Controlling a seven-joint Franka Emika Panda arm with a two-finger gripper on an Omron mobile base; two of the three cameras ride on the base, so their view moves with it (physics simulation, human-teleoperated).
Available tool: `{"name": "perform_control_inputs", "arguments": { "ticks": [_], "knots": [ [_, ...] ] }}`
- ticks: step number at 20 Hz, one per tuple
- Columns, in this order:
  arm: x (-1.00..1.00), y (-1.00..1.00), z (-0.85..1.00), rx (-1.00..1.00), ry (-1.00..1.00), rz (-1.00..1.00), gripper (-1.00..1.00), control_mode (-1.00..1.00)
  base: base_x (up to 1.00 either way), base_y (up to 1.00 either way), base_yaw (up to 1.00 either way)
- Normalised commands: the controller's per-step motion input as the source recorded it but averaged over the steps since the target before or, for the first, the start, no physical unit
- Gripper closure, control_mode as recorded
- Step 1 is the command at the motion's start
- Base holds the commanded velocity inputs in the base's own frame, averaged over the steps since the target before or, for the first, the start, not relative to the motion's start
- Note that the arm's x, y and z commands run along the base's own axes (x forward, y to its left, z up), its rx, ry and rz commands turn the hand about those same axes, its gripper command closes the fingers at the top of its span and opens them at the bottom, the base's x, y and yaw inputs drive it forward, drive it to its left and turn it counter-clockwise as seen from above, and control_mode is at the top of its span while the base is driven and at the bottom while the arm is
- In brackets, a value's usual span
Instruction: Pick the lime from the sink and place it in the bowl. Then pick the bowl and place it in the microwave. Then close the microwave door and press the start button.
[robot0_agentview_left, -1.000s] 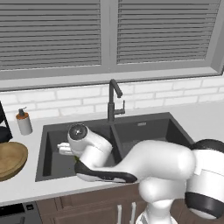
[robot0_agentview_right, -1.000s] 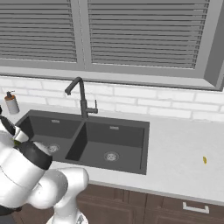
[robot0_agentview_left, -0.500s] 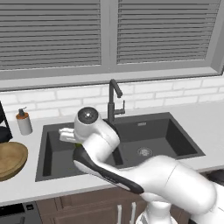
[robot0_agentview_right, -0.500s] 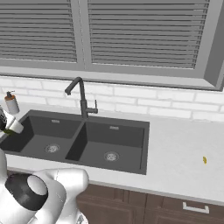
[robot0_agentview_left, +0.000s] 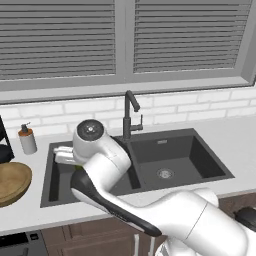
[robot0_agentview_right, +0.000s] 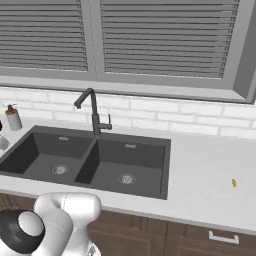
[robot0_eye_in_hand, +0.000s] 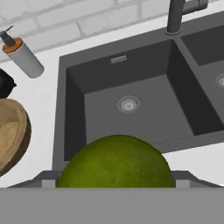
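The green lime (robot0_eye_in_hand: 116, 164) sits right in front of the hand camera, held between the fingers of my gripper (robot0_eye_in_hand: 116, 180), which is shut on it. In the left base view the gripper (robot0_agentview_left: 65, 156) hovers over the left basin of the dark sink (robot0_agentview_left: 175, 155), with a sliver of lime (robot0_agentview_left: 78, 168) showing under the hand. The sink's left basin (robot0_eye_in_hand: 131, 87) lies below the lime. The wooden bowl (robot0_agentview_left: 10, 182) rests on the counter left of the sink, and its rim (robot0_eye_in_hand: 22, 131) is at the left edge of the hand view. The microwave is out of view.
A dark gooseneck faucet (robot0_agentview_left: 129, 115) stands behind the divider between the basins. A soap dispenser (robot0_agentview_left: 27, 140) and a dark object (robot0_agentview_left: 4, 145) stand at the back left near the bowl. A small yellow thing (robot0_agentview_right: 233, 183) lies on the right counter.
The arm has swung up and to the left, carrying the lime higher over the left basin and nearer the bowl side. The bowl and sink have not moved.
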Motion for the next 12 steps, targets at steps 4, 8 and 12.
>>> {"name": "perform_control_inputs", "arguments": {
  "ticks": [4, 8, 12],
  "knots": [
    [-0.13, 0.2, 0.53, 0.04, 0.01, 0.07, 1.0, -1.0, 0.0, 0.0, 0.0],
    [-0.03, 0.29, 0.27, 0.02, 0.05, 0.1, 1.0, -1.0, 0.0, 0.0, 0.0],
    [0.0, 0.5, 0.0, -0.01, 0.01, 0.08, 1.0, -1.0, 0.0, 0.0, 0.0]
  ]
}}
